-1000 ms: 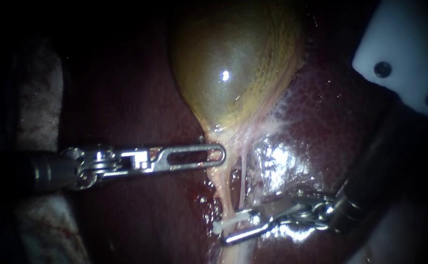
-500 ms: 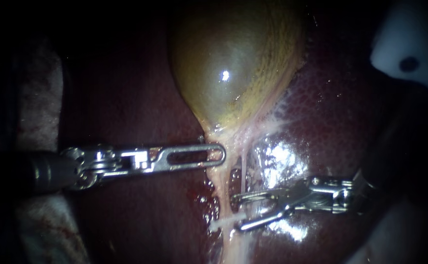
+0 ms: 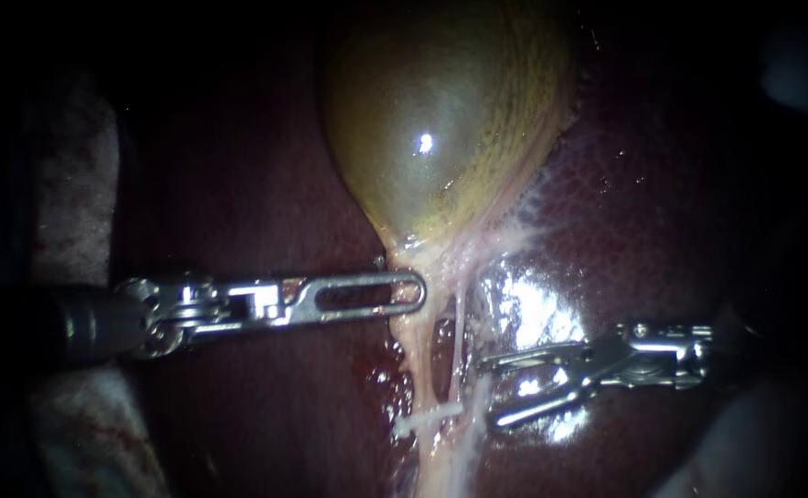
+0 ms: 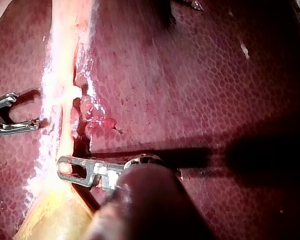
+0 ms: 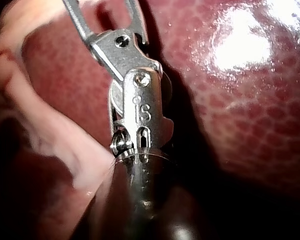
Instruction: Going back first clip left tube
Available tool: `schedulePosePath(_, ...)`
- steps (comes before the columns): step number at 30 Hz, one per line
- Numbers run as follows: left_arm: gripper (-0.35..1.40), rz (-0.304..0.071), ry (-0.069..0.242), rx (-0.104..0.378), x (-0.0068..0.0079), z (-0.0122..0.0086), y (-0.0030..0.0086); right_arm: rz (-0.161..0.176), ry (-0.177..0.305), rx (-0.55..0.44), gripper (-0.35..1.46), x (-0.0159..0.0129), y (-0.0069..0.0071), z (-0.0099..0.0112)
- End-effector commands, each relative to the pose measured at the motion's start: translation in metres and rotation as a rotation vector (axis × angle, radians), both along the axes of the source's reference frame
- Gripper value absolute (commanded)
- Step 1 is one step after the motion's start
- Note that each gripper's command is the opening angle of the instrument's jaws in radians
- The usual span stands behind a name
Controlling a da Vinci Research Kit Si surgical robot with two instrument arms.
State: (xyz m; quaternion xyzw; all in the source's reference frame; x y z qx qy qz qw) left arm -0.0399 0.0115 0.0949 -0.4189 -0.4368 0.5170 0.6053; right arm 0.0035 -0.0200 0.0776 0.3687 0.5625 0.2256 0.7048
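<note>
The clip (image 3: 427, 420) sits across the left tube (image 3: 415, 360), below the gallbladder (image 3: 441, 120). Your right instrument (image 3: 494, 395) lies just beside the clip, with its jaws apart, empty and not touching it. Your left instrument (image 3: 410, 294) has its jaws closed on the gallbladder at its narrow lower end. The step in hand appears to be retreat of the right instrument. Draw it back along its shaft line over the bare liver (image 3: 625, 231), where there is open room. Keep the upper jaw off the thin tube (image 3: 460, 332) near its tip.
</note>
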Motion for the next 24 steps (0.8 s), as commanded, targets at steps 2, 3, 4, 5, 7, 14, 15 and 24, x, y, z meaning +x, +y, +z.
schedulePosePath(2, -0.35, 0.0, 0.0, 0.0, 0.0, 0.0001, 0.0, -0.002, -0.012, -0.02, 0.53, -0.0008, 0.0003, -0.0005)
schedulePosePath(3, -0.35, 0.0, 0.0, 0.0, 0.0, 0.0001, 0.0, -0.004, -0.015, -0.031, 0.53, -0.0011, 0.0004, -0.0007)
schedulePosePath(4, -0.35, 0.0, 0.0, 0.0, 0.0, 0.0001, 0.0, -0.005, -0.02, -0.05, 0.54, -0.0015, 0.0005, -0.0009)
schedulePosePath(5, -0.35, 0.0, 0.0, 0.0, 0.0, 0.0001, 0.0, -0.004, -0.024, -0.055, 0.54, -0.0017, 0.0006, -0.0011)
schedulePosePath(7, -0.35, 0.0, 0.0, 0.0, 0.0, 0.0001, 0.0, -0.004, -0.03, -0.096, 0.55, -0.0023, 0.0008, -0.0014)
schedulePosePath(14, -0.35, 0.0, 0.0, -0.002, 0.0, 0.0004, -0.0001, 0.013, -0.03, -0.197, 0.59, -0.0032, 0.0013, -0.0022)
schedulePosePath(15, -0.35, 0.0, 0.0, -0.003, 0.0, 0.0005, -0.0001, 0.013, -0.028, -0.204, 0.59, -0.0033, 0.0013, -0.0023)
schedulePosePath(24, -0.35, 0.0, 0.0, -0.005, -0.0001, 0.0009, -0.0002, 0.01, -0.018, -0.227, 0.59, -0.0039, 0.0012, -0.0026)
